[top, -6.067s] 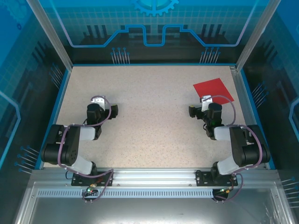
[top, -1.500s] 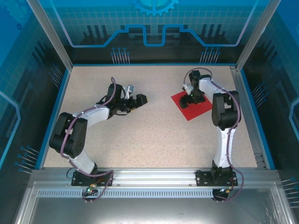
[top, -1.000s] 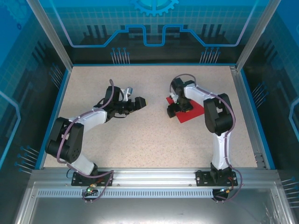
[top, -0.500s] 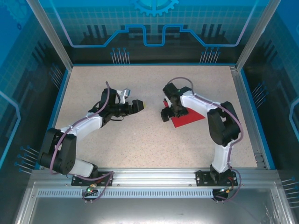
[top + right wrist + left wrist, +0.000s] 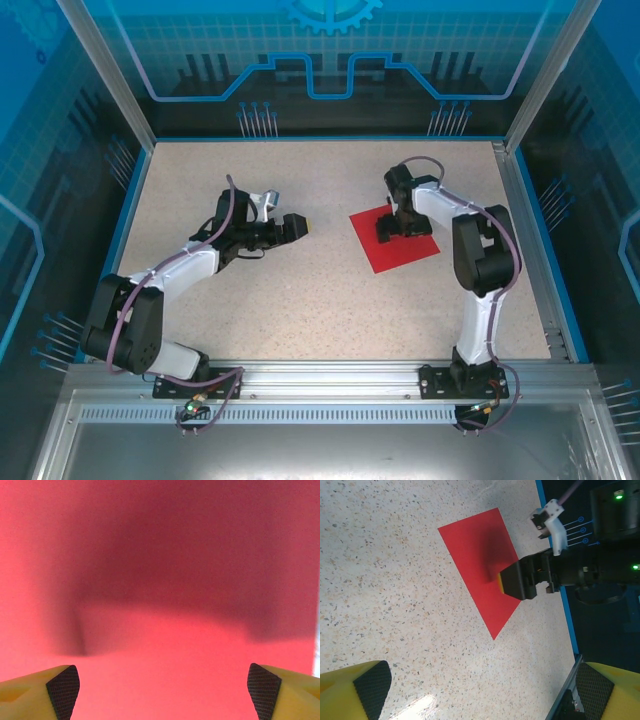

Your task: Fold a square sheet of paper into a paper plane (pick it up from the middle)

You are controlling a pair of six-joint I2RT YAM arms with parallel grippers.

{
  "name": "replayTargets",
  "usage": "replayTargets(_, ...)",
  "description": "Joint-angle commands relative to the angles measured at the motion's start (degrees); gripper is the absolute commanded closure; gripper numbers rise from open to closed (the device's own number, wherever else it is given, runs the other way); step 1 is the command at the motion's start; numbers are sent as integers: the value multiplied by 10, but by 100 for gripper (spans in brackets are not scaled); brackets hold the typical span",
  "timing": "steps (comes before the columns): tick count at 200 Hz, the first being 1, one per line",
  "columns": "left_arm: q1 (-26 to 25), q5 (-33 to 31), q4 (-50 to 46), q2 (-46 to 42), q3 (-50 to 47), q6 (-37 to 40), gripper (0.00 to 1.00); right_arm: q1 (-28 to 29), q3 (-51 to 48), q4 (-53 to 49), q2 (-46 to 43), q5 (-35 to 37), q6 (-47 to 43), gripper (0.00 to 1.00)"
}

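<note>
The square sheet of paper (image 5: 392, 240) lies flat and unfolded on the speckled table, right of centre; the left wrist view shows it as a red diamond (image 5: 475, 560). My right gripper (image 5: 390, 228) stands on the sheet, pointing down, jaws wide open; red paper (image 5: 160, 580) spans the right wrist view between its yellow fingers (image 5: 35, 692). My left gripper (image 5: 297, 226) hovers open over bare table left of the sheet, apart from it, with nothing between its fingers (image 5: 355, 687). No paper plane is seen.
The speckled table (image 5: 300, 300) has a blue rim (image 5: 130, 200) and metal frame posts at the corners. Bare tabletop lies between the two grippers and in front of the sheet. The right arm (image 5: 580, 570) reaches across the left wrist view.
The right gripper slid the red sheet from the far right toward the centre, then shifted back right across the sheet. The left arm reached right, toward the centre, and has held still lately.
</note>
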Motion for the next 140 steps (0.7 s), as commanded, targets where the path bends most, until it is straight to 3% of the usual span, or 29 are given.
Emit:
replayTargets(1, 2, 18, -3, -5, -2, -11, 1, -5, 24, -4, 21, -22, -20, 10)
replayTargets(38, 2, 19, -8, -5, -1, -7, 1, 7, 49, -31, 34, -16, -32, 8)
replayTargets(46, 1, 20, -10, -5, -2, -5, 1, 11, 56, -42, 37, -11, -34, 11)
replayTargets(83, 2, 22, -10, -11, -11, -4, 1, 18, 67, -39, 57, -83, -19, 14)
replayTargets(109, 2, 18, -25, -21, -14, 10, 1, 33, 70, -44, 81, -93, -10, 14)
replayTargets(140, 2, 19, -26, -25, -16, 10, 1, 54, 72, -59, 87, -60, -3, 14)
